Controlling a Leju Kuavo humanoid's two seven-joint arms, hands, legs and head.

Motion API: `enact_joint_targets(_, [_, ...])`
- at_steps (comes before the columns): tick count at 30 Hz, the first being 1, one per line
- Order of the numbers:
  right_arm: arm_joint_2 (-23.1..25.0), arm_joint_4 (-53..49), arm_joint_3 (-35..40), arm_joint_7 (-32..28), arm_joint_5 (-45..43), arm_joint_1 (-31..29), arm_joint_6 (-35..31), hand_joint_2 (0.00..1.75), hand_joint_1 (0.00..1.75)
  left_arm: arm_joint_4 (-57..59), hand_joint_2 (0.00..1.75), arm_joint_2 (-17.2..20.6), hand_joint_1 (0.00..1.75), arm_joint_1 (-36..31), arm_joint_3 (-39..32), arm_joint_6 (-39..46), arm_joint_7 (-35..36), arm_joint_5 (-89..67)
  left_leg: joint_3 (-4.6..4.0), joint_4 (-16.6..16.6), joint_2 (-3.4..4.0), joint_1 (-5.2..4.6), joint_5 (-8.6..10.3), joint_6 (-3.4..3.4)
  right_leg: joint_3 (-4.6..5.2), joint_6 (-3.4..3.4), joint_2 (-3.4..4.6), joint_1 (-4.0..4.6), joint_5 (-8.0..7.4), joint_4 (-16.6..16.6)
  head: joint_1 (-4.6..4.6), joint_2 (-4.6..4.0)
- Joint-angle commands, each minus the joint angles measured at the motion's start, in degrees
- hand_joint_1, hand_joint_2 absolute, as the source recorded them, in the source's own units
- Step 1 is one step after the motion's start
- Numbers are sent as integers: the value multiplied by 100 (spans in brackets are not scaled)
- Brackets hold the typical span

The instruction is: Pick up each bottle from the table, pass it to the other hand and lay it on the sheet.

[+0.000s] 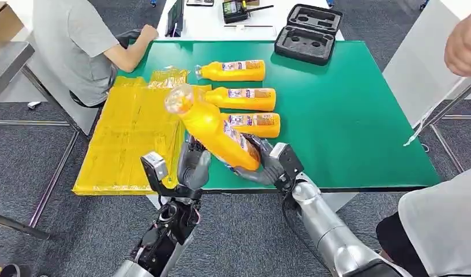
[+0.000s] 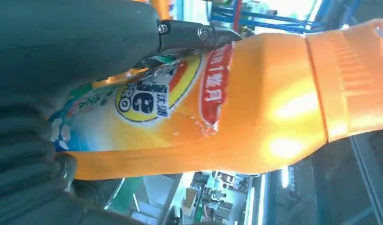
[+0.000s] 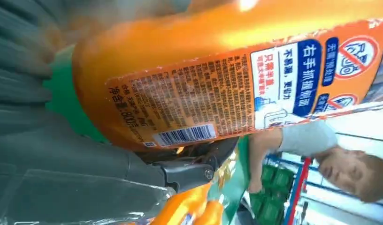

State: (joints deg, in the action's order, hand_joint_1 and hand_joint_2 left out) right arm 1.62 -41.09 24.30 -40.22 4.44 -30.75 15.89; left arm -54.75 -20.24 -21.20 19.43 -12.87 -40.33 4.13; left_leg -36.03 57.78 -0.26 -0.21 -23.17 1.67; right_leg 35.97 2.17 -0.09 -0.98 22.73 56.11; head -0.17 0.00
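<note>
An orange bottle [image 1: 213, 128] [image 2: 255, 108] [image 3: 203, 70] hangs tilted over the table's front edge, cap up and to the left. My right hand [image 1: 262, 166] [image 3: 63, 178] grips its base from the right. My left hand [image 1: 192, 165] [image 2: 63, 47] is open by its lower body on the left, thumb across the label. Only my right hand holds it. Three more orange bottles lie on their sides on the green table [image 1: 348, 115]: a far one [image 1: 232, 70], a middle one [image 1: 245, 98] and a near one [image 1: 261, 124]. The yellow sheet [image 1: 129, 133] lies at the table's left.
A person in grey [image 1: 77, 46] sits at the far left corner with an arm on the table. Another person's hand [image 1: 463, 49] shows at the upper right, and a third person [image 1: 435, 231] stands at the lower right. A black foam case [image 1: 308, 26] sits on the table's far edge.
</note>
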Motion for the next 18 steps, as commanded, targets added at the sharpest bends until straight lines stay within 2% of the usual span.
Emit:
enact_joint_targets(1, [176, 475, -165, 22, -10, -461, 82, 175, 175, -75, 175, 135, 0, 113, 560, 26, 33, -67, 16, -4, 11, -2, -7, -5, -12, -5, 10, -1, 4, -2, 2, 0])
enact_joint_targets(18, [240, 596, -96, 22, 142, -553, 121, 175, 175, 83, 175, 169, 0, 6, 780, 34, 33, 44, 24, -2, 12, 1, -11, -8, -20, -7, 11, 2, 8, -2, 2, 0])
